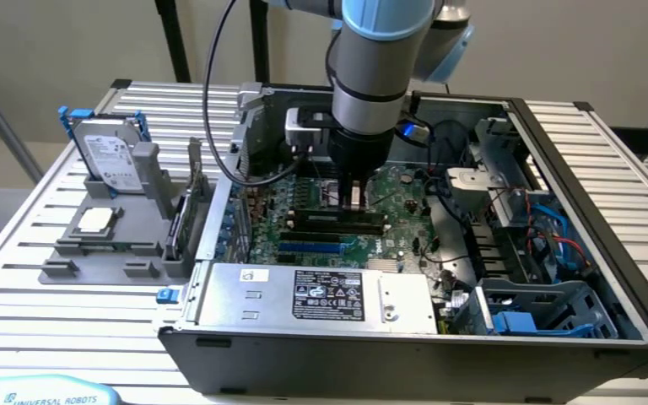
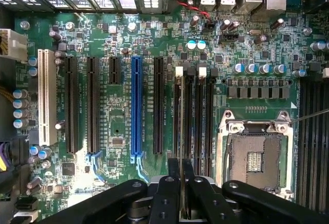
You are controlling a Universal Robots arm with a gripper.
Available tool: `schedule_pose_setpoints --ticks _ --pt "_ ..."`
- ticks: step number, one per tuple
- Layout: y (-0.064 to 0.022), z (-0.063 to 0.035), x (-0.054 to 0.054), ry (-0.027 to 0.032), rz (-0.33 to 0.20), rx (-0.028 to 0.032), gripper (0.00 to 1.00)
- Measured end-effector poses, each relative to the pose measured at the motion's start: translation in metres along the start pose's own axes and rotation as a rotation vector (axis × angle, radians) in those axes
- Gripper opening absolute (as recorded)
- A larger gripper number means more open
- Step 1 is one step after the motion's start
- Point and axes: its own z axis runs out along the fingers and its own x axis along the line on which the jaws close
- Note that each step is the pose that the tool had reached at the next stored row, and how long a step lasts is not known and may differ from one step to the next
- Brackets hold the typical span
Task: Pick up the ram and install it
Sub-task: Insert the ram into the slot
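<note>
ram (image 2: 183, 188) held edge-on between the gripper (image 2: 183, 196) fingers, pinched narrow, standing upright over the black memory slots (image 2: 194, 121) of the green motherboard (image 2: 118, 131), open cpu socket (image 2: 255, 157) just beside, blue expansion slot (image 2: 136, 106) on the other side, all inside the open computer case (image 1: 572, 169)

Case walls (image 1: 549, 160) and cables (image 1: 493, 202) hem the motherboard (image 1: 301, 240)

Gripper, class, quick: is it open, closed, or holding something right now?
Gripper: closed on the ram, a thin stick held edge-on between the fingers, low over the black memory slots of the motherboard.
</note>
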Motion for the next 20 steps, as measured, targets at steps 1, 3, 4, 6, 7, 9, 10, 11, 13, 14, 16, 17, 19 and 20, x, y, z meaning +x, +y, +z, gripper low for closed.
schedule_pose_setpoints --ticks 1,3,4,6,7,9,10,11,13,14,16,17,19,20 --pt "0.0000 0.0001 0.0000 0.0004 0.000 -0.0001 0.13" --pt "0.0000 0.0009 -0.0001 0.0012 -0.002 0.0002 0.13" --pt "0.0000 0.0015 -0.0002 0.0022 -0.002 0.0001 0.13" --pt "0.0000 0.0026 -0.0003 0.0046 -0.003 0.0000 0.13" --pt "0.0000 0.0032 -0.0003 0.0056 -0.003 0.0001 0.13" --pt "-0.0001 0.0034 -0.0004 0.0063 -0.003 0.0000 0.13" --pt "-0.0001 0.0035 -0.0004 0.0064 -0.003 0.0000 0.13" --pt "-0.0001 0.0036 -0.0004 0.0063 -0.003 0.0000 0.13" --pt "-0.0002 0.0037 -0.0005 0.0061 -0.003 0.0001 0.13" --pt "-0.0003 0.0038 -0.0006 0.0061 -0.003 0.0001 0.13" --pt "-0.0006 0.0040 -0.0007 0.0060 -0.003 0.0001 0.13" --pt "-0.0007 0.0041 -0.0008 0.0061 -0.003 0.0001 0.13" --pt "-0.0008 0.0043 -0.0008 0.0062 -0.003 0.0001 0.13" --pt "-0.0008 0.0043 -0.0008 0.0062 -0.003 0.0001 0.13"
